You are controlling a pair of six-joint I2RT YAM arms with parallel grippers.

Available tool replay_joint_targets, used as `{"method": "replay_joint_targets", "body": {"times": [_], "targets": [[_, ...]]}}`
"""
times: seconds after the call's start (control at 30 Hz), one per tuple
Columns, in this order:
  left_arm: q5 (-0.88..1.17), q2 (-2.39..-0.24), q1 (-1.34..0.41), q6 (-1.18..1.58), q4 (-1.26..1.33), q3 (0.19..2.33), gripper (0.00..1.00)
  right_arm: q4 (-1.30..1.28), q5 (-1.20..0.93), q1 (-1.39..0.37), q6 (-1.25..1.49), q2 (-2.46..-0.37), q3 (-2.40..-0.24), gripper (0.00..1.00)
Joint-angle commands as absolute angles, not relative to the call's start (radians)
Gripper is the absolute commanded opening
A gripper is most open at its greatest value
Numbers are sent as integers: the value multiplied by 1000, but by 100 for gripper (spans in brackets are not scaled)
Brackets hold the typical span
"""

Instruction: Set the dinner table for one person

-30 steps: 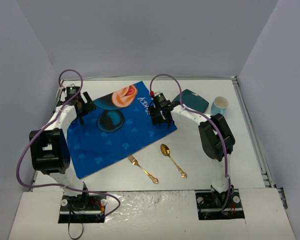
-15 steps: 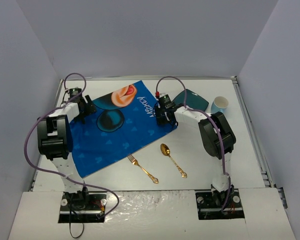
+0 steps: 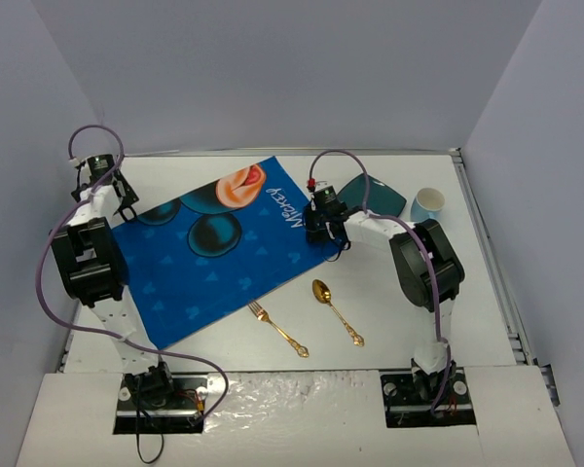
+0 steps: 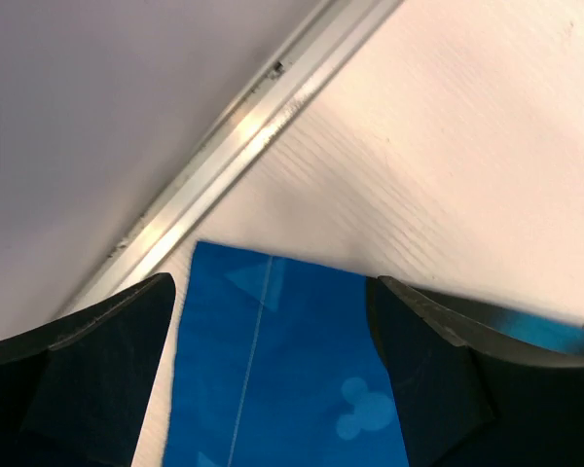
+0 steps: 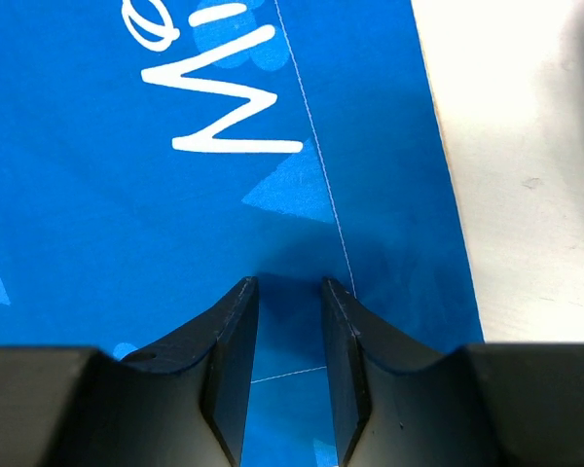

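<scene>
Dinner table (image 3: 487, 272): large white top beneath both arms; we found every item resting on it.
Placemat (image 3: 224, 263): blue Mickey print, lying askew left of centre.
Plate (image 3: 375, 195): teal, on bare table just beside the mat's far-right edge.
Cup (image 3: 427, 205): pale blue, upright, right of the plate.
Spoon (image 3: 336, 311) and fork (image 3: 277, 329): gold, near the mat's near edge, apart from each other.
Left gripper (image 4: 270, 287): spread wide, gripping nothing, over the mat's far-left corner.
Right gripper (image 5: 282, 292): fingers nearly together at the mat's right margin; we could not tell whether they pinched cloth.
Step in hand: we judged it to be mat placement, with no tableware on the mat yet.
Next move: probably squaring the mat, then carrying the plate onto it.
Top view only: tableware and the mat's skew.
Left wrist only: metal edge strip (image 4: 243, 126) close behind the corner.
Right wrist only: the thin gap between the fingers and the stitched seam.
</scene>
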State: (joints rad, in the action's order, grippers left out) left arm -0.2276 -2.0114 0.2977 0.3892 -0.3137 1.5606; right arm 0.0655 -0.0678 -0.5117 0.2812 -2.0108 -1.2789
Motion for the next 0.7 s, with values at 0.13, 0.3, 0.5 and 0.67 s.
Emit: {"method": "replay_joint_targets", "body": {"times": [0.13, 0.3, 0.5, 0.67], "targets": [[-258, -1905, 273, 394, -384, 1600, 83, -17, -35, -489, 254, -1930, -1270, 29], [-220, -1776, 210, 428, -370, 1454, 87, -18, -35, -495, 243, -1867, -1301, 32], [-192, -1787, 186, 493, -328, 1311, 88, -28, -34, -497, 235, -1905, -1352, 38], [-201, -1829, 188, 527, -316, 1259, 88, -28, -18, -502, 231, -1981, -1401, 40]]}}
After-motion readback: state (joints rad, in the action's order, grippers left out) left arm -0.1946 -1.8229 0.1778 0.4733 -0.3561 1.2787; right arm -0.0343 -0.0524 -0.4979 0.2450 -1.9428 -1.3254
